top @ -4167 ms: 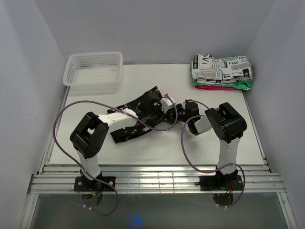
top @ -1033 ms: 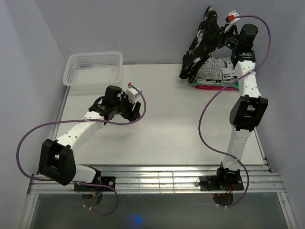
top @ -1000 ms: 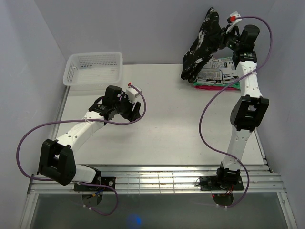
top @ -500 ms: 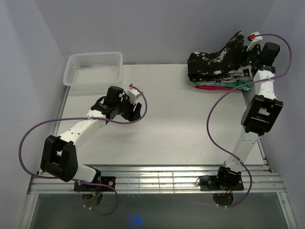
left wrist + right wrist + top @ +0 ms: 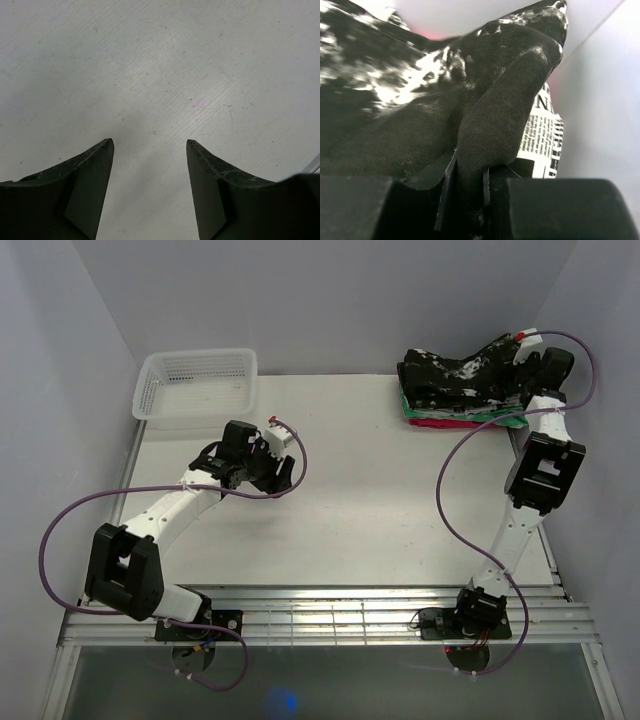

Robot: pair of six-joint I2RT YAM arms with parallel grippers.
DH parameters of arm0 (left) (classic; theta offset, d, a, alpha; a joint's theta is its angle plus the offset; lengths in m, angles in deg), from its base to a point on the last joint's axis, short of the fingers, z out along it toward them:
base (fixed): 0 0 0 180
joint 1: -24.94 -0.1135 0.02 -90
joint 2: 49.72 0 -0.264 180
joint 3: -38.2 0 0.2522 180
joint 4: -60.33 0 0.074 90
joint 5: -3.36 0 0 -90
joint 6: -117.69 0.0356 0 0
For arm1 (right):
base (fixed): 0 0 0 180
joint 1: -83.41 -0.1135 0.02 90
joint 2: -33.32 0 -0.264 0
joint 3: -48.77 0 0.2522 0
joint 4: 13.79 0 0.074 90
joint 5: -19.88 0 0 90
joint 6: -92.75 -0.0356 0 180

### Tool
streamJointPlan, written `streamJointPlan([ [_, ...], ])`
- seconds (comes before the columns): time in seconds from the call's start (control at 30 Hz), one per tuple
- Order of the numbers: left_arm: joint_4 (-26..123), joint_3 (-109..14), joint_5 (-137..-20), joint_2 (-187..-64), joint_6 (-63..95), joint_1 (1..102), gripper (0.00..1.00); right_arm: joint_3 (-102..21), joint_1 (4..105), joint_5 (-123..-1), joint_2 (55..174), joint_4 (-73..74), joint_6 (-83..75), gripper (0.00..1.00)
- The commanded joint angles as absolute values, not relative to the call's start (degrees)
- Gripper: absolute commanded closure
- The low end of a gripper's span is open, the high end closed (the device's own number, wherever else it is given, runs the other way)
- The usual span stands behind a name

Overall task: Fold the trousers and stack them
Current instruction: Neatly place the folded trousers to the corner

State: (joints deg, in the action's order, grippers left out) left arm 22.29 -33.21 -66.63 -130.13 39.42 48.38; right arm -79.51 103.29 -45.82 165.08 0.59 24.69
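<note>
Trousers [image 5: 450, 375] folded and laid atop the pile of clothes [image 5: 455, 420] at the far right of the table [image 5: 350, 520], one fold pinched in my right gripper [image 5: 467, 175], which I judge must next release and retreat; left gripper [image 5: 150, 150] hangs spread above the tabletop

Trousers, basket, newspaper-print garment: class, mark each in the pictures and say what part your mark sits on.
trousers [image 5: 450, 378]: top external view, on the splotched fabric atop the stack.
white basket [image 5: 195, 412]: top external view, on its near wall.
newspaper-print garment [image 5: 542, 134]: right wrist view, on its printed edge beside the trousers.
</note>
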Motion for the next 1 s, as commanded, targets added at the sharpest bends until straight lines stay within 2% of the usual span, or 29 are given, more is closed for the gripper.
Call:
streamJointPlan([
  [0.0,20.64,-35.32,-65.12,-129.35,36.76,45.51,0.3,-83.12,103.89,-53.49,167.34,-7.76,28.5,0.92],
  [0.13,20.2,-36.03,-63.79,-130.14,36.13,43.49,0.3,-84.61,103.81,-55.44,168.84,-9.7,29.38,0.91],
  [0.2,19.85,-36.2,-63.7,-130.5,36.31,43.22,0.3,-85.14,103.8,-55.53,168.76,-9.7,29.21,0.74],
  [0.23,19.67,-36.29,-63.7,-130.58,36.31,42.78,0.3,-85.57,103.54,-55.7,168.76,-8.83,29.56,0.59],
  [0.27,19.5,-36.38,-63.79,-130.58,36.13,42.6,0.3,-86.54,103.37,-56.23,168.67,-7.69,29.91,0.35],
  [0.37,19.32,-36.38,-63.09,-130.41,35.43,41.2,0.3,-85.59,103.01,-56.5,166.39,-5.22,30.44,0.14],
  [0.43,19.06,-36.55,-61.17,-130.41,34.73,40.23,0.3,-82.16,103.01,-55.97,162.79,-5.31,30.7,0.09],
  [0.47,18.45,-36.82,-60.55,-130.41,34.55,39.27,0.3,-81.37,103.1,-55.79,161.65,-4.96,30.7,0.03],
  [0.5,18.44,-36.99,-60.02,-130.5,34.2,38.83,0.29,-81.1,103.01,-54.75,159.72,-4.08,30.7,0.02],
  [0.53,18.35,-37.17,-58.88,-130.41,33.33,37.87,0.29,-81.18,103.01,-53.95,157.88,-1.55,30.7,0.09],
  [0.67,17.39,-39.1,-55.45,-131.64,31.39,34.61,0.23,-81.18,102.93,-49.83,154.09,5.39,29.65,0.1],
  [0.7,17.12,-39.63,-54.4,-131.9,31.3,33.91,0.02,-81.44,102.93,-47.81,152.51,6.98,29.3,0.1],
  [0.9,16.85,-41.83,-52.19,-133.22,29.8,30.21,0.02,-84.6,101.61,-47.62,149.86,14.2,28.95,0.1],
  [0.97,17.82,-42.0,-51.4,-132.96,29.89,29.68,0.02,-88.46,101.69,-46.4,150.99,18.48,26.93,0.02],
])
